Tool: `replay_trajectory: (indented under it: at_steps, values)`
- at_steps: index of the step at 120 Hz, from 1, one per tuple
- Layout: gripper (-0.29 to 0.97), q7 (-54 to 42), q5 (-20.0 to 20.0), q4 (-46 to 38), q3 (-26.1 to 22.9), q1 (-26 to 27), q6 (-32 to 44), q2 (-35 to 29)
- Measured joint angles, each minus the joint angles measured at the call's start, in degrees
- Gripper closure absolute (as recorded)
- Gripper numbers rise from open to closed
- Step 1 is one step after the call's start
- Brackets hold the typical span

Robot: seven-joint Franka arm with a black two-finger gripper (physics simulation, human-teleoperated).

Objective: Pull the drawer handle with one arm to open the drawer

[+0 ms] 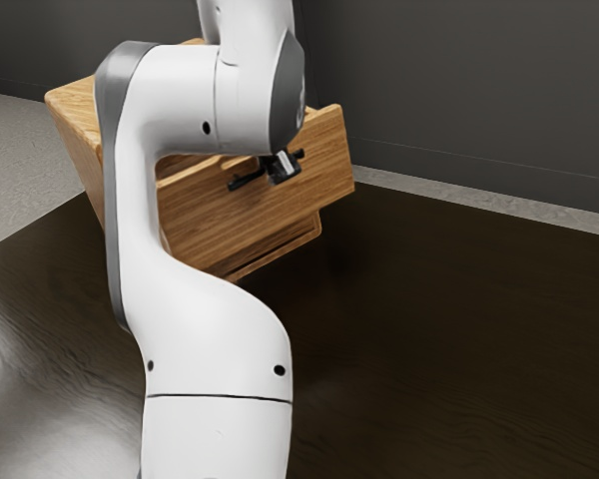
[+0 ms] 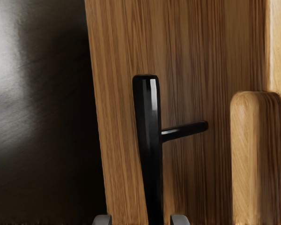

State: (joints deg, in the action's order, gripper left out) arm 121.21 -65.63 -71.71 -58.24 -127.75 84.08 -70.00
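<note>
A light wooden cabinet (image 1: 78,112) stands on a dark surface. Its upper drawer (image 1: 263,205) sticks out from the body toward the exterior view's right. A black bar handle (image 1: 248,178) runs across the drawer front. My gripper (image 1: 283,166) is at the right end of that handle, reaching in from under the arm's wrist. In the wrist view the handle (image 2: 147,140) runs up between my two grey fingertips (image 2: 102,219), with a gap on each side, so the gripper (image 2: 140,221) is open around it. The handle's post (image 2: 185,130) joins the drawer front (image 2: 117,84).
The dark glossy tabletop (image 1: 449,319) stretches out to the exterior view's right of the cabinet. My own white arm (image 1: 195,329) covers the cabinet's lower left. A rounded wooden edge (image 2: 255,154) lies beside the handle in the wrist view. A grey wall is behind.
</note>
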Motion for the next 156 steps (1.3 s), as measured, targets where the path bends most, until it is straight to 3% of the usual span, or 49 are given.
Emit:
replay_trajectory:
  at_steps: [134, 146, 156]
  values:
    - [0.6, 3.7, 5.5, -1.0, 1.0, 6.6, -0.8, -0.1]
    - [0.49, 5.3, 6.5, 5.7, 7.1, 9.4, -3.1, 1.0]
    - [0.34, 7.9, 12.2, 19.3, 11.5, 14.6, -8.4, 6.9]
